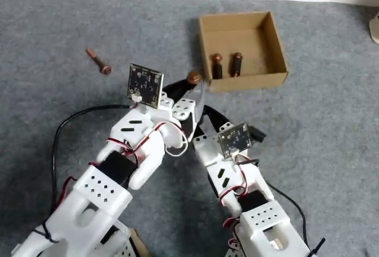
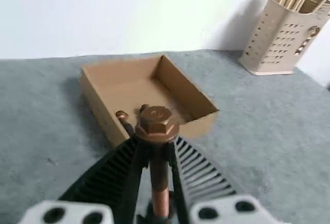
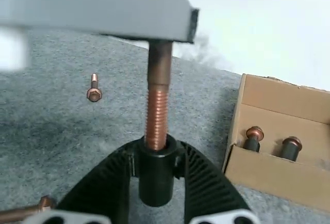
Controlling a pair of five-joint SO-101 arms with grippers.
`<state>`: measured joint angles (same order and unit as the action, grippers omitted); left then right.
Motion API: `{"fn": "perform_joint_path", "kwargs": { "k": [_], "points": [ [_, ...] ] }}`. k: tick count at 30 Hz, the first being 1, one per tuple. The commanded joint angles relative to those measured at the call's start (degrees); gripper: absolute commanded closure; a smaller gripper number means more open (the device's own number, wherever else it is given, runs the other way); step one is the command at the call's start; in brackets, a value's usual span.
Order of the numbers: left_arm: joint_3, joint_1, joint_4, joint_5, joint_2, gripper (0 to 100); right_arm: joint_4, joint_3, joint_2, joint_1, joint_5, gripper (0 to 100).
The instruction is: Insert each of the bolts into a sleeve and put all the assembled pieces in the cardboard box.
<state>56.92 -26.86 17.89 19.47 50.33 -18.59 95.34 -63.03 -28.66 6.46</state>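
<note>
Seating step: left pincer clenched on the copper hex-head bolt, right pincer clenched on the black cylindrical sleeve. Thread tip sits in the sleeve mouth between the right tips. Keep axes collinear, push slowly — tilt will likely jam.

Cardboard box holding 2 assembled pieces, loose bolt on grey mat, 2 white arms just beside box
</note>
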Motion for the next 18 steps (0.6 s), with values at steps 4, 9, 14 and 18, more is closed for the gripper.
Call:
{"fn": "perform_joint_path", "kwargs": {
  "k": [4,9,14,18],
  "points": [
    [2.2,1.0,-0.4,-1.1,0.4,99,-2.1,5.1,-1.5,-0.1,0.1,99.3],
    [4.9,1.0,-2.8,-1.1,0.4,99,-2.1,5.1,-1.5,-0.1,0.1,99.3],
    [10.3,1.0,-3.0,-1.1,0.4,99,-2.1,5.1,-1.4,0.0,0.1,99.3],
    [13.2,1.3,-2.9,-1.1,0.8,88,-2.1,5.1,-1.4,0.0,0.0,99.3]
  ]
}}
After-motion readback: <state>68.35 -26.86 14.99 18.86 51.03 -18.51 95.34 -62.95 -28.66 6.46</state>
